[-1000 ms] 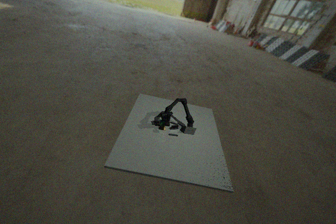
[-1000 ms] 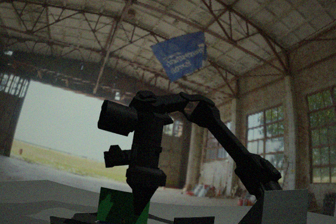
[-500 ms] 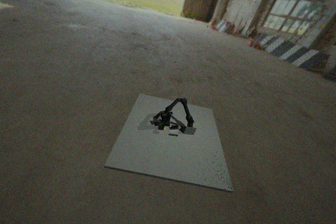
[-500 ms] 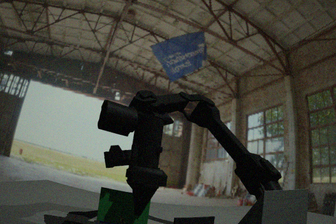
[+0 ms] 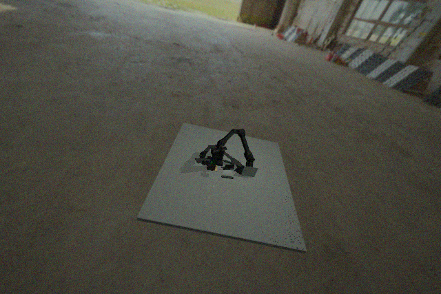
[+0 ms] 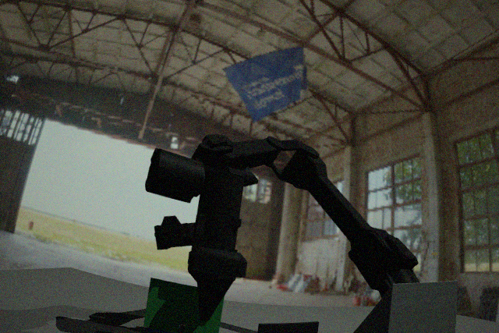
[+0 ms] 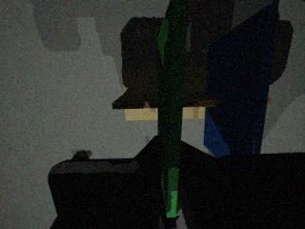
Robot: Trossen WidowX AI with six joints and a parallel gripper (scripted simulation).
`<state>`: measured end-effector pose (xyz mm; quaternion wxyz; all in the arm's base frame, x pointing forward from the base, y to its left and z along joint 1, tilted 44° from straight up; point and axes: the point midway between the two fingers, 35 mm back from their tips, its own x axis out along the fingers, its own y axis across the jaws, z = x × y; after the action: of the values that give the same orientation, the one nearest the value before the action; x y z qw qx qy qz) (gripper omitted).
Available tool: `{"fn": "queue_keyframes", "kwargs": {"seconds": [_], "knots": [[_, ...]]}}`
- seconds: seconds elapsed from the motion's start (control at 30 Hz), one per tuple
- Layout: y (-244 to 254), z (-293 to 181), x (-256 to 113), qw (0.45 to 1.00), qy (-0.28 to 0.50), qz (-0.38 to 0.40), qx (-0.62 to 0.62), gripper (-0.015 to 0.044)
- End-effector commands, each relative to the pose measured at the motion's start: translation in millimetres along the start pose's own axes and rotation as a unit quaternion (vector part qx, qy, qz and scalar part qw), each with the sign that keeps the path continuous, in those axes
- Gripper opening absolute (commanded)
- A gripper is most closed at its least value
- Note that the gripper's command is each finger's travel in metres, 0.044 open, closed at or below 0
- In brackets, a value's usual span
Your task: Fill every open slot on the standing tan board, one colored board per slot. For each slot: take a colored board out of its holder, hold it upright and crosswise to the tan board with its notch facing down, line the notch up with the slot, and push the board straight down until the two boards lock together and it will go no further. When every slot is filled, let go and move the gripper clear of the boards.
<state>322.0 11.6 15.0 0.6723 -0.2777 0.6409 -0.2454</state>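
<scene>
Gripper (image 6: 207, 320) (image 7: 163, 140) fingers are nearly closed, pinching the green board (image 6: 171, 301) (image 7: 171, 110), which you seem to hold upright and crosswise over the tan board (image 7: 140, 114) so its notch can meet a slot. You have the blue board (image 7: 240, 86) standing close on one side, likely the main obstruction; the notch and slots you cannot make out.

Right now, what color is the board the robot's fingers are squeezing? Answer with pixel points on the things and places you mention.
The board (image 6: 162, 306) (image 7: 172, 81) is green. It shows best in the exterior view.
</scene>
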Motion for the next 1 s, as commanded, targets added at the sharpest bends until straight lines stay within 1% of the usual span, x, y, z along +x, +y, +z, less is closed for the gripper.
{"fn": "queue_keyframes", "kwargs": {"seconds": [0.0,0.97], "knots": [[-0.7,-1.9,2.1,1.000,0.004,0.000,0.003,0.0000],[-1.4,-2.3,0.8,1.000,0.004,0.000,-0.013,0.0000]]}}
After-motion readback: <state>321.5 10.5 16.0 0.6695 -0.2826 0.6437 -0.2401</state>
